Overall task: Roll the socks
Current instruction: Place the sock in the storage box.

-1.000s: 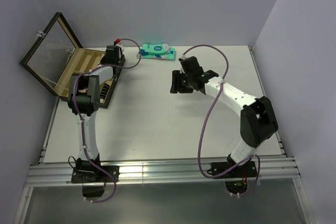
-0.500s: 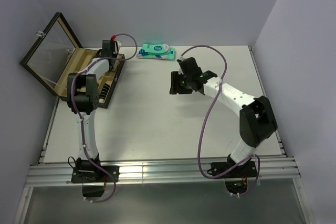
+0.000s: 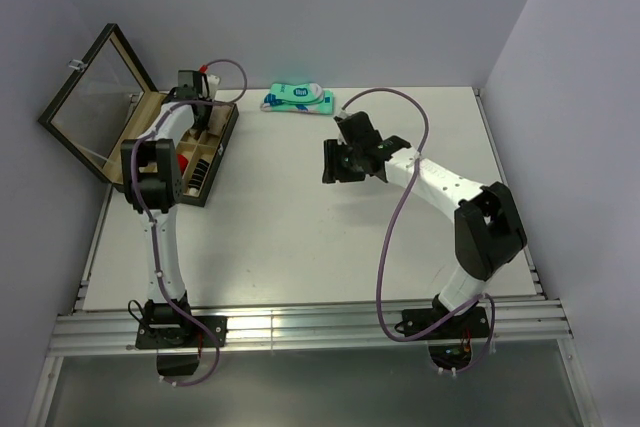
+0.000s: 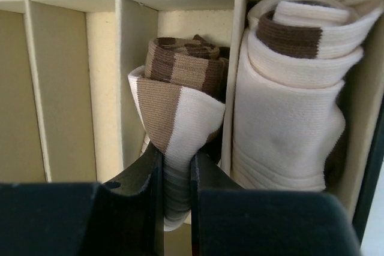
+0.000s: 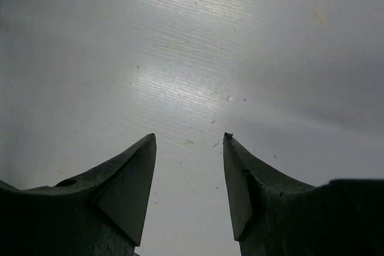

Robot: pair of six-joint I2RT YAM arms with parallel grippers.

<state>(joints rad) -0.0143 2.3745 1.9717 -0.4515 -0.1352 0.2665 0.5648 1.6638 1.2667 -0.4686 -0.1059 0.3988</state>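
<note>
Far left on the table [image 3: 290, 237] we find the divided box [image 3: 222, 152], its lid [image 3: 95, 97] propped open. The left gripper [image 4: 176, 175] reaches inside, clenched on the brown sock [image 4: 180, 97], which sits rolled in the compartment next to the outermost one. That outer slot holds a cream roll [image 4: 288, 124] with a brown band. Mid-table we see the right gripper [image 5: 189, 148] over white surface — jaws parted, gripping nothing — well apart from the box and the teal package [image 3: 298, 98].

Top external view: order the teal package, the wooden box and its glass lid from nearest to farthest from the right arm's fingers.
1. Teal package, at the table's back edge, just beyond the right fingers.
2. Wooden box, at the far left.
3. Glass lid, raised open left of the box.
</note>
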